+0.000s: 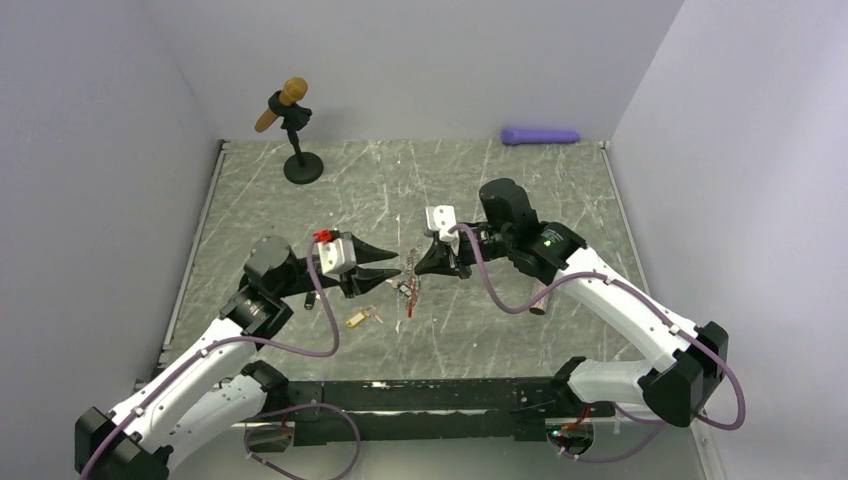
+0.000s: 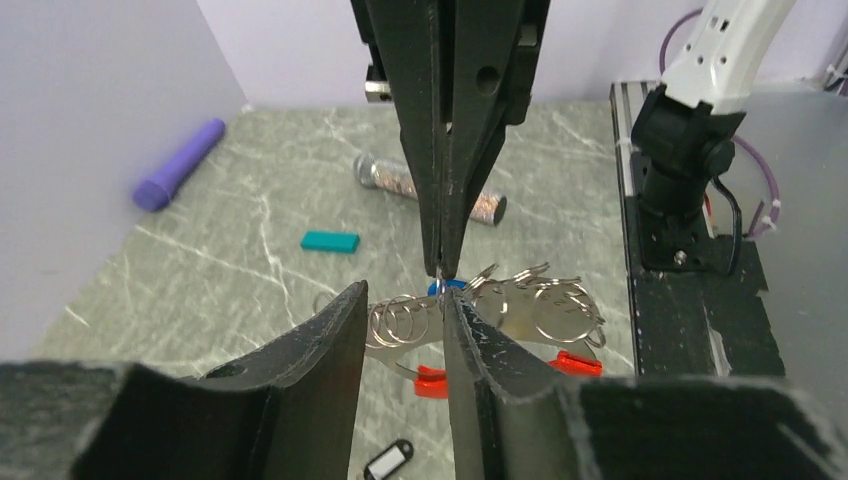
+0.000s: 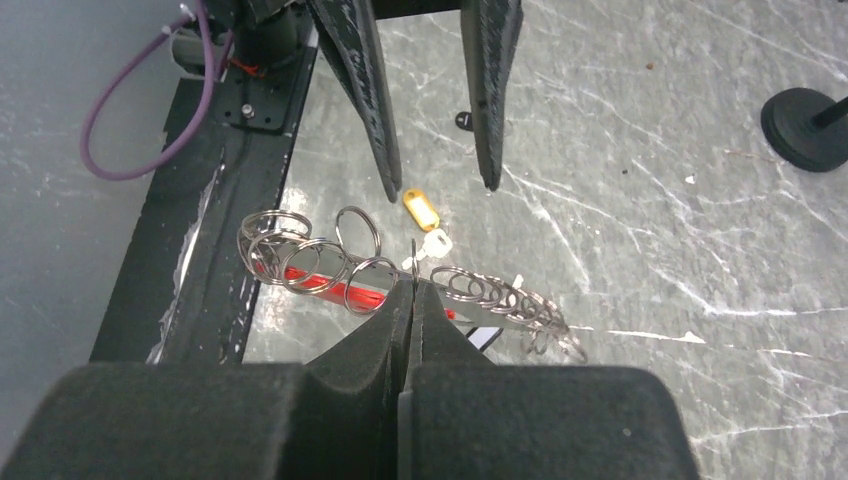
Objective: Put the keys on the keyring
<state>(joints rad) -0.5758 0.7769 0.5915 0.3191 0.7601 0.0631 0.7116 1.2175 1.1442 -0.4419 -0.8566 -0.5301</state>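
The red plastic clip with its bunched silver ring chain (image 3: 320,262) hangs from the clenched right gripper (image 3: 412,291) — just ahead of the released, empty left gripper (image 2: 402,300). Best hold it steady while the left closes on it to take it over.

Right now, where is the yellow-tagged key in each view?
Top external: yellow-tagged key on the table, left of centre, below the left fingers.
Left wrist: not in it.
Right wrist: upper middle, beyond the keyring.
Shared landmark: the keyring's silver rings and red clip, in all three.
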